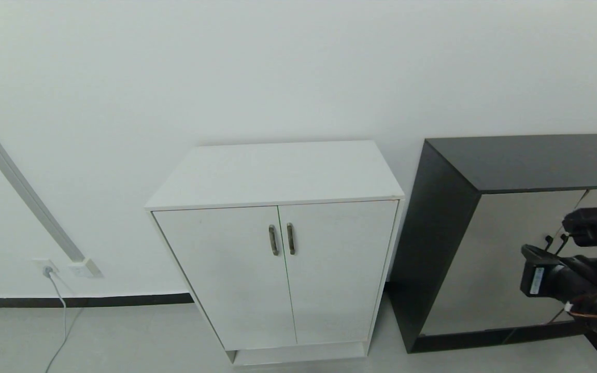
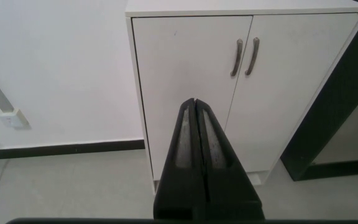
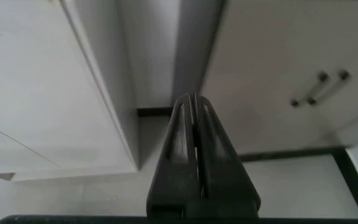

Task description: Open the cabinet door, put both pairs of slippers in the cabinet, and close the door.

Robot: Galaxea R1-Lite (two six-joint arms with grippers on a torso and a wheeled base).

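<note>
Fingers (image 2: 184,143) of the left gripper (image 2: 194,102) are pressed together and empty, and so are those of the right gripper (image 3: 194,96). The white cabinet (image 1: 278,269) stands on the floor against the wall, both doors shut, just beside a black unit (image 1: 433,248). Its left handle (image 1: 274,240) and right handle (image 1: 290,238) sit side by side at the doors' meeting edges, so a badly aimed grasp could likely snag both or slip off.
</note>
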